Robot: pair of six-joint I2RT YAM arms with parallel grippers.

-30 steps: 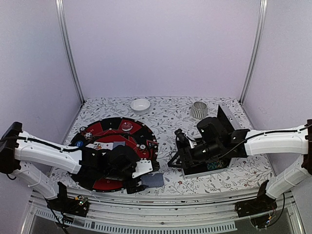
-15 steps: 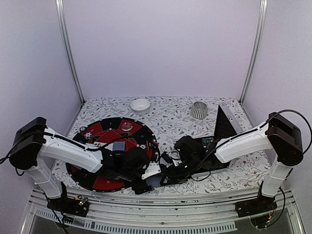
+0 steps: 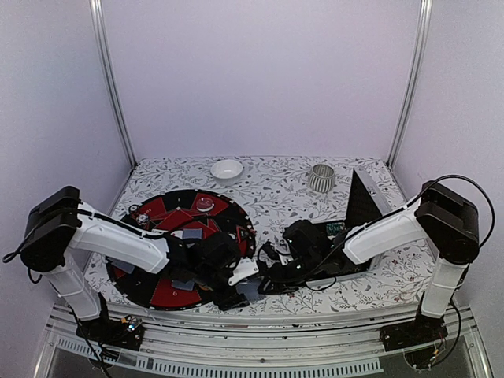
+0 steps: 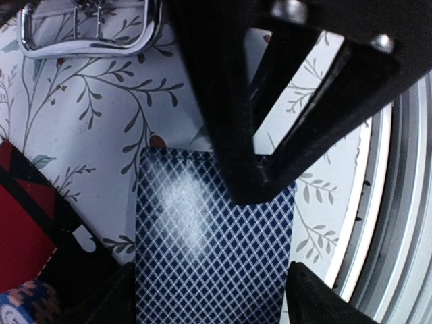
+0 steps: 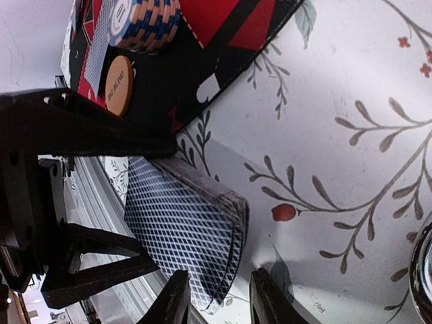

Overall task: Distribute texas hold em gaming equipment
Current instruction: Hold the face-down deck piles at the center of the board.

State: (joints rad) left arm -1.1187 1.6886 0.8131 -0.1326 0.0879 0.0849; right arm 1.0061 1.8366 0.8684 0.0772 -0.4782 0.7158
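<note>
While the left gripper (image 4: 212, 297) straddles cards (image 5: 189, 223), chips (image 5: 145, 23) stand near.

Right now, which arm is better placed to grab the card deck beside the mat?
Right arm, probably: its jaws narrowly straddle an edge of the card deck; the left arm holds its jaws wide, flanking the deck's sides.

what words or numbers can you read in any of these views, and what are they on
"BIG BLIND": on the orange disc, right wrist view; small and sideways, so a likely reading, not a certain one.
striped poker chips: face marking too blurred to read.
playing cards: lattice pattern only, no text.
Top view: nothing legible.
</note>
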